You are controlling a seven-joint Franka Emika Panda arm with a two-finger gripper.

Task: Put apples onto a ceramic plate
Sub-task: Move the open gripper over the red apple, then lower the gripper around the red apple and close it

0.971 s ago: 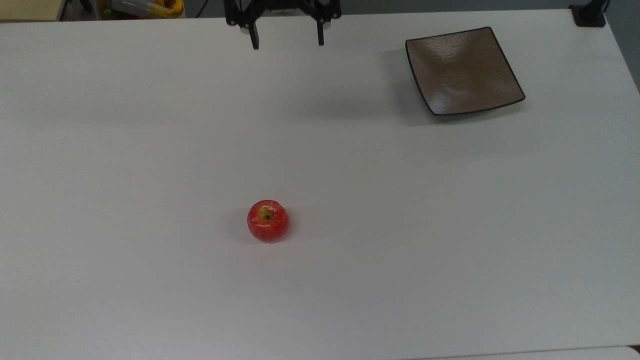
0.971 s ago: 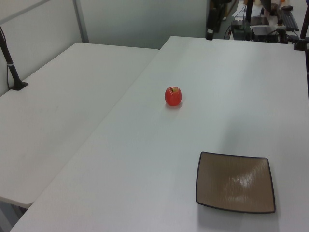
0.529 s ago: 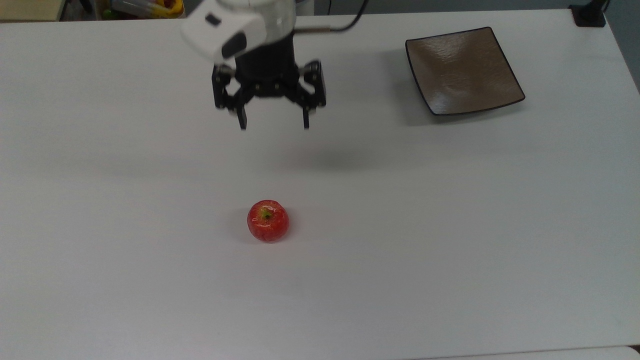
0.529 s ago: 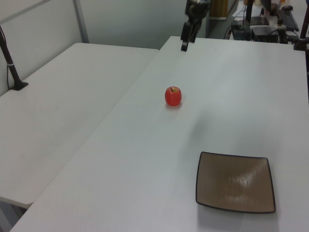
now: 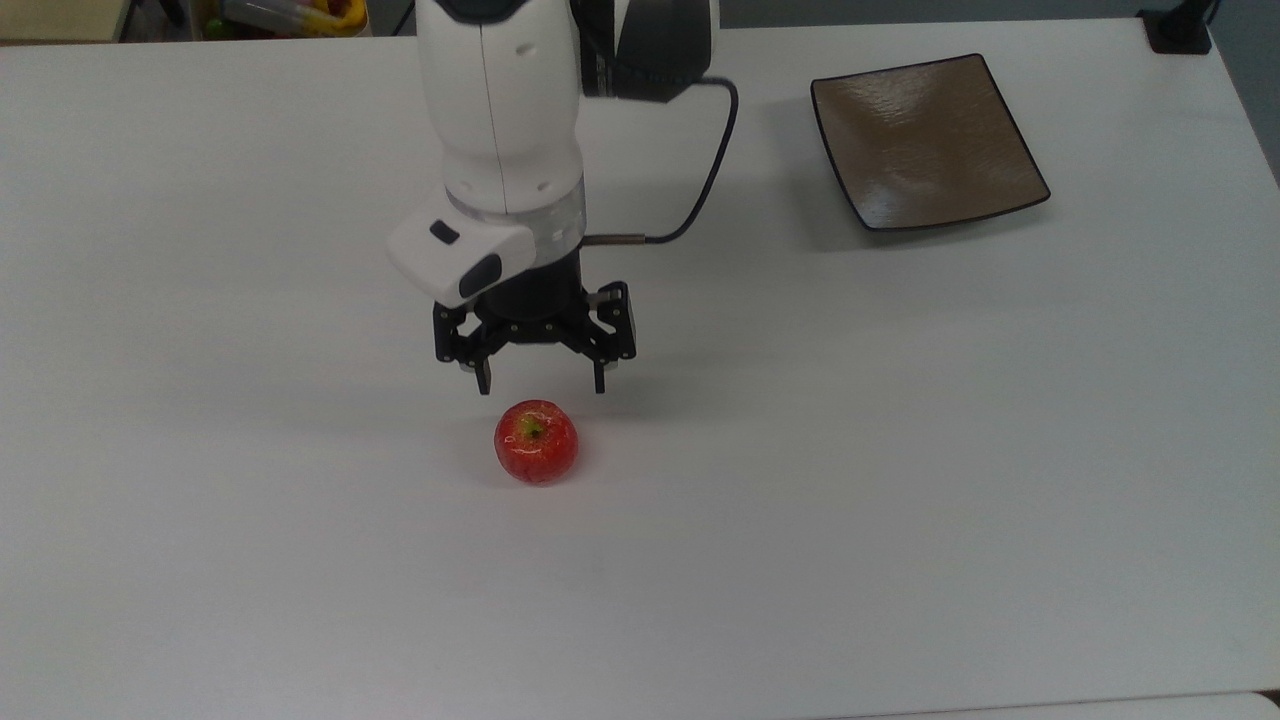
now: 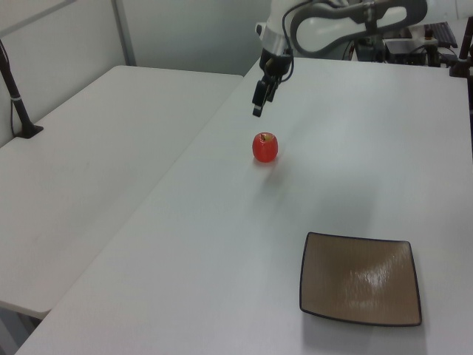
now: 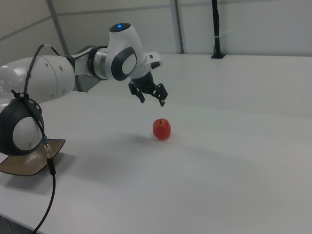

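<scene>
My gripper [image 5: 540, 385] hangs spread wide, holding nothing, just above the red apple [image 5: 537, 442] on the white table [image 5: 900, 450] — well apart from the ceramic plate [image 5: 925, 140]. An off-centre descent could nudge the glossy apple rolling.

A white table [image 5: 900, 500] with a black post [image 7: 215, 29], perhaps clamped, behind.

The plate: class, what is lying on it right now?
Nothing lies on the plate; its brown surface is bare in the top and left views. The arm covers part of it in the right view. The apple sits apart on the table.
</scene>
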